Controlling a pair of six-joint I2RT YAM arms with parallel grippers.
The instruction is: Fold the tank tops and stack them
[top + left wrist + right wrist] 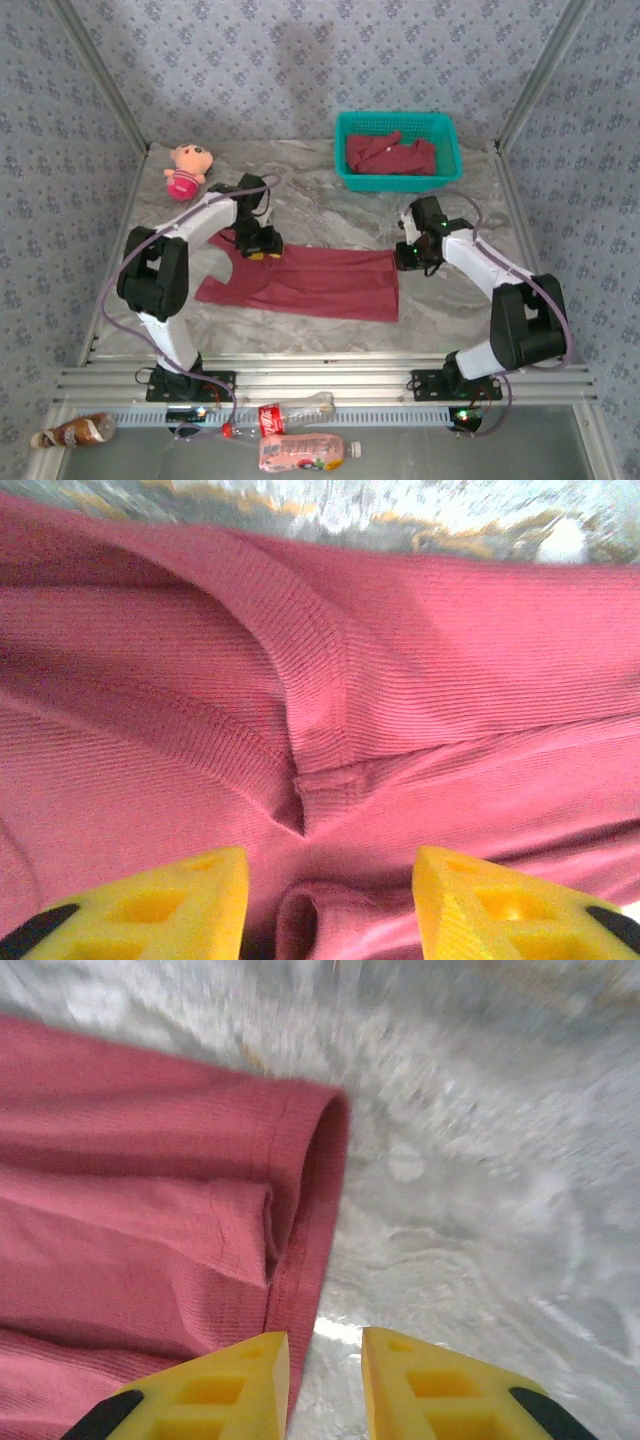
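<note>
Two lots of maroon cloth are in sight: one tank top point(310, 285) spread out flat on the marble desk point(330, 210) between the two arms, straps toward the left, and a crumpled maroon heap point(390, 155) inside the one teal basket point(395, 184) at the back, just right of centre; how many shirts that heap contains cannot be told. One pink plush doll point(187, 168) sits at the far left, well apart from the cloth, and three bottles lie along the near rail: a brown one point(75, 430), a clear one point(295, 410) and a pink one point(300, 452). The left pincer point(262, 252) is above the strap end of the spread tank top. In its wrist view the left pincer point(330, 865) stands roughly half open, with a small fold of ribbed cloth visible between the yellow fingers, not squeezed by them. The right pincer point(407, 258) sits at the hem corner on the right. Seen from its wrist, the right pincer point(325, 1345) is parted only narrowly, one finger over the hem, bare desk showing in the gap, nothing gripped.
</note>
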